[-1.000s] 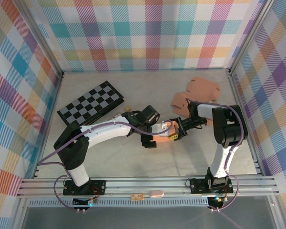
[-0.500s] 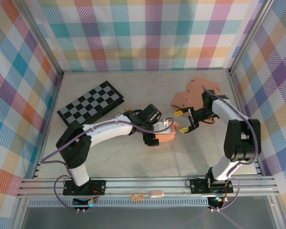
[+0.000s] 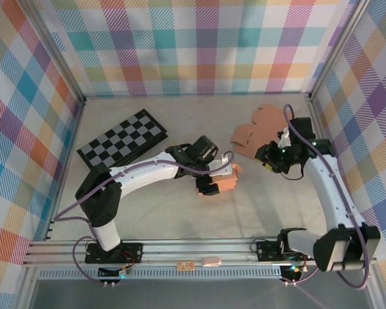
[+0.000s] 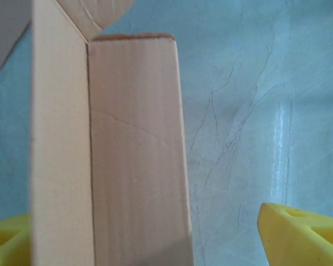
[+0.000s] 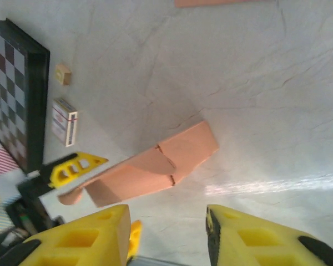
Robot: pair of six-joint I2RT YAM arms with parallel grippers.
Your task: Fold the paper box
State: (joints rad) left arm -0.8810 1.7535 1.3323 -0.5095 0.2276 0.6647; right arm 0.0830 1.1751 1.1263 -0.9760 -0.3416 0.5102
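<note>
The paper box (image 3: 229, 181) is a salmon cardboard piece, partly folded, lying on the table near the middle. My left gripper (image 3: 220, 179) straddles it with its jaws wide. In the left wrist view the box (image 4: 133, 166) rests against the left finger (image 4: 5, 244), and bare table separates it from the right finger (image 4: 299, 233). My right gripper (image 3: 268, 159) hangs to the right of the box, apart from it and open. From the right wrist the box (image 5: 155, 166) lies beyond the open right gripper (image 5: 166, 221), which holds nothing.
A folded chessboard (image 3: 121, 140) lies at the left. Flat cardboard blanks (image 3: 251, 134) (image 3: 275, 116) lie at the back right, just behind my right gripper. A small card box (image 5: 64, 122) and a wooden cube (image 5: 62, 74) sit beside the chessboard (image 5: 16, 94).
My right gripper has let go of the box, pulled back to the right and narrowed its jaws. The left gripper stays at the box, which has shifted slightly.
</note>
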